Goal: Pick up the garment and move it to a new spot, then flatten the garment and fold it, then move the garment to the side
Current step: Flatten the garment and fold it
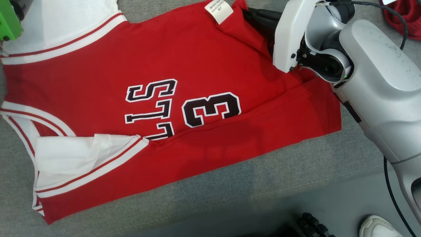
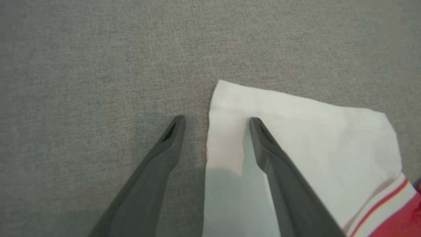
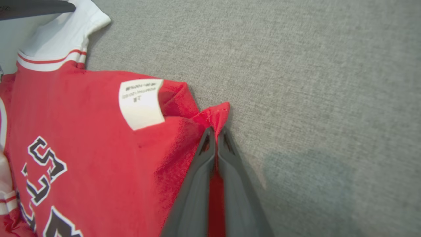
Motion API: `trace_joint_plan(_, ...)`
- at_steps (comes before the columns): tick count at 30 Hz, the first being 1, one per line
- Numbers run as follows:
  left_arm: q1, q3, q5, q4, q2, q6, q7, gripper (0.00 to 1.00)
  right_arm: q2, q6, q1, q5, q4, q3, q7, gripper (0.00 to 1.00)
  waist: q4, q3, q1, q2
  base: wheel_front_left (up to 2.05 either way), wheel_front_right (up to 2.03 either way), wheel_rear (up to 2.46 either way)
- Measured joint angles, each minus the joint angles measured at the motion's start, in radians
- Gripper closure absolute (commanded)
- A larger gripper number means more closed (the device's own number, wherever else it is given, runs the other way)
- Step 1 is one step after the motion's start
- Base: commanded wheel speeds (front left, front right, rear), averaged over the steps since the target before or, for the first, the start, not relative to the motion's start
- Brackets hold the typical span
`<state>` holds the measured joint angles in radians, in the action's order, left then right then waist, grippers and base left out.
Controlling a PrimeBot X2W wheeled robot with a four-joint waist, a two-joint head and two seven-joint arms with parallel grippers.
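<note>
Red jersey (image 1: 197,65) lies flat on grey cloth surface (image 1: 230,184). Right gripper (image 3: 216,131) pinches hem corner just beside care label (image 3: 141,103), likely for fold. Left gripper (image 2: 216,120) spread wide, straddling white sleeve edge well apart from label.

A grey fabric-covered surface (image 1: 263,174) bears the red and white garment (image 1: 98,72), lying partly folded on it

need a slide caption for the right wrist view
Right tool shut on a corner of the red jersey, near its white label.
</note>
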<state>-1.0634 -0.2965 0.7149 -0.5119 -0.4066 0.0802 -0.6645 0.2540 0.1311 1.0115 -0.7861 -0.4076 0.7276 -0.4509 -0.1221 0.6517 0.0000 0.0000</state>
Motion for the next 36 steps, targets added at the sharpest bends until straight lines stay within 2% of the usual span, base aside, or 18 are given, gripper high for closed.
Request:
trace_joint_plan(10,-0.044,0.004,-0.006,-0.025,-0.003,0.008,0.023,0.00,0.017,0.001,0.006,-0.010,0.008,0.010,0.033,1.00,-0.033,0.025,0.0000,0.0000,0.00,0.00,0.00)
trace_joint_plan(11,-0.046,0.002,-0.006,-0.027,-0.001,0.009,0.023,0.05,0.018,0.001,0.007,-0.015,0.007,0.011,0.034,1.00,-0.033,0.025,0.0000,0.0000,0.00,0.00,0.00)
trace_joint_plan(12,-0.046,0.001,-0.006,-0.029,0.000,0.009,0.023,0.13,0.020,0.001,0.007,-0.016,0.007,0.014,0.037,1.00,-0.033,0.025,0.0000,0.0000,0.00,0.00,0.00)
trace_joint_plan(13,-0.049,-0.002,-0.006,-0.032,0.003,0.014,0.023,0.37,0.023,0.001,0.009,-0.016,0.006,0.019,0.039,1.00,-0.032,0.024,0.0000,0.0000,0.00,0.00,0.00)
trace_joint_plan(14,-0.049,-0.003,0.000,-0.033,0.006,0.017,0.023,0.54,0.023,0.001,0.009,-0.016,0.005,0.021,0.041,1.00,-0.031,0.024,0.0000,0.0000,0.00,0.00,0.00)
trace_joint_plan(15,-0.049,-0.003,0.010,-0.034,0.010,0.018,0.023,0.62,0.025,0.001,0.009,-0.018,0.004,0.023,0.043,1.00,-0.031,0.023,0.0000,0.0000,0.00,0.00,0.00)
trace_joint_plan(16,-0.049,-0.003,0.015,-0.035,0.015,0.019,0.023,0.84,0.027,0.001,0.010,-0.018,0.004,0.025,0.045,1.00,-0.030,0.022,0.0000,0.0000,0.00,0.00,0.00)
trace_joint_plan(17,-0.049,-0.003,0.015,-0.035,0.015,0.019,0.023,1.00,0.027,0.001,0.010,-0.018,0.004,0.025,0.045,1.00,-0.030,0.022,0.0000,0.0000,0.00,0.00,0.00)
trace_joint_plan(24,-0.049,-0.025,0.029,-0.051,0.045,0.034,0.040,1.00,0.040,0.001,0.011,-0.024,-0.015,0.037,0.073,1.00,-0.019,0.007,0.0000,0.0000,0.00,0.00,0.00)
trace_joint_plan(31,-0.049,-0.021,0.060,-0.053,0.060,0.042,0.086,1.00,0.104,0.000,0.011,-0.023,-0.045,0.007,0.125,1.00,-0.001,-0.018,0.0000,0.0000,0.00,0.00,0.00)
trace_joint_plan(36,-0.049,0.002,0.096,-0.051,0.073,0.043,0.123,1.00,0.121,0.000,0.003,-0.021,-0.052,0.000,0.162,1.00,0.018,-0.038,0.0000,0.0000,0.00,0.00,0.00)
